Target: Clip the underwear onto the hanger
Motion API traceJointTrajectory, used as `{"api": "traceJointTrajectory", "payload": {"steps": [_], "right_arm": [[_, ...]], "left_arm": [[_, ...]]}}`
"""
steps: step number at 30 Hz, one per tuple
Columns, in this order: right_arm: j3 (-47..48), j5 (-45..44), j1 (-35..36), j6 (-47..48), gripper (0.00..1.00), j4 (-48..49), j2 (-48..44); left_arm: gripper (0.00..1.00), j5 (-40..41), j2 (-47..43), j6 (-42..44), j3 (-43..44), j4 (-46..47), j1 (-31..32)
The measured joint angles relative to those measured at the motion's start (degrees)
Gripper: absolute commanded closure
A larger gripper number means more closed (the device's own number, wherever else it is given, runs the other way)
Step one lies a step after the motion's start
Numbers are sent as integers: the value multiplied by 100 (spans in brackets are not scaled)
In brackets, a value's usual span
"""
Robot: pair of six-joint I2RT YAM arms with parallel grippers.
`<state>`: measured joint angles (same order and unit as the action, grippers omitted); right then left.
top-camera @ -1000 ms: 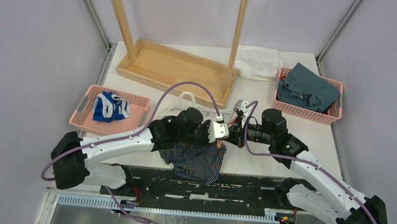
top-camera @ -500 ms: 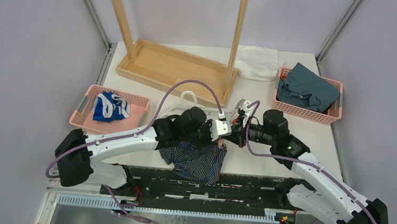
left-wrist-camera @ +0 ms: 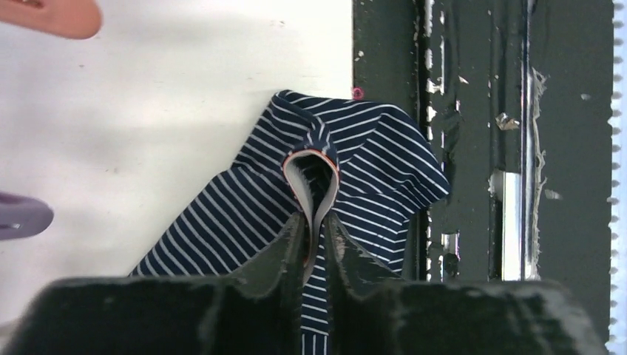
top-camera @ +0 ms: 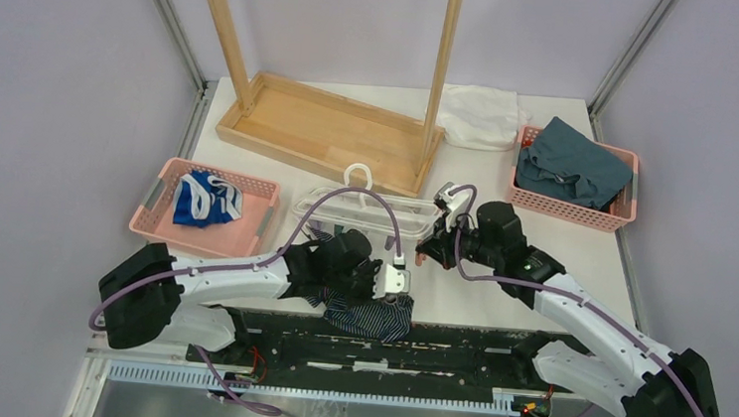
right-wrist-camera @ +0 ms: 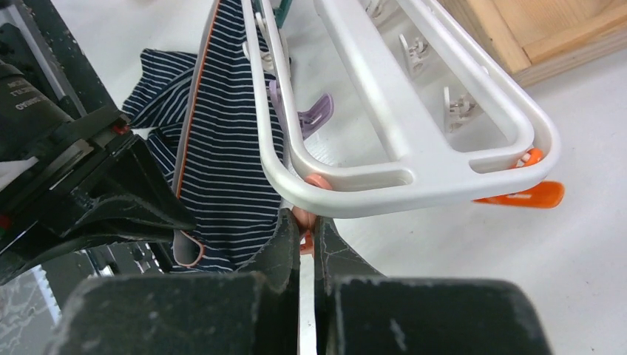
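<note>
Here underwear (left-wrist-camera: pixel 370 166) overhangs the table's (left-wrist-camera: pixel 185 89) near edge.

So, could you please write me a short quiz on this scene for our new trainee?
1. True or false: the left pincer grips the underwear by its orange-trimmed edge.
2. What is the right pincer shut on? A) the orange clip B) a pink clip hanging from the hanger C) the teal cloth
3. Which garment lies in the left pink basket?
Key: 1 true. 2 B. 3 the blue-and-white garment.
</note>
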<state>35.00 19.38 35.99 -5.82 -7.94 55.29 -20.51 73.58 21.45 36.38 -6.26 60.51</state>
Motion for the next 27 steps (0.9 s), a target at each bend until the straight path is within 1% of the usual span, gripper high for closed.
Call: {"api": "traceJointTrajectory", "payload": {"steps": [4, 5, 6, 7, 12, 17, 19, 21, 24, 27], "right_arm": [[-13, -9, 0, 125, 99, -15, 151], [-26, -11, 0, 142, 99, -15, 166], [-46, -13, 0, 153, 99, -20, 177], [-59, -13, 0, 164, 99, -24, 179], [-87, -11, 0, 186, 99, -28, 181], [-87, 0, 0, 210, 99, -28, 208], [-87, 4, 0, 216, 99, -28, 223], [-87, 7, 0, 225, 99, -26, 223], [-90, 7, 0, 229, 99, -26, 223], [-92, 7, 0, 229, 99, -26, 223]], "left_arm": [[63, -151, 144, 363, -17, 55, 59], [52, -184, 168, 424, -17, 61, 66], [44, -216, 199, 503, -17, 66, 74], [43, -238, 236, 573, -17, 66, 79], [42, -260, 387, 813, -17, 46, 109], [41, -249, 404, 866, -28, 68, 109], [36, -232, 404, 866, -59, 105, 109], [35, -223, 389, 863, -116, 166, 114], [34, -219, 164, 848, -354, 337, 114], [35, -205, -275, 761, -730, 656, 149]]}}
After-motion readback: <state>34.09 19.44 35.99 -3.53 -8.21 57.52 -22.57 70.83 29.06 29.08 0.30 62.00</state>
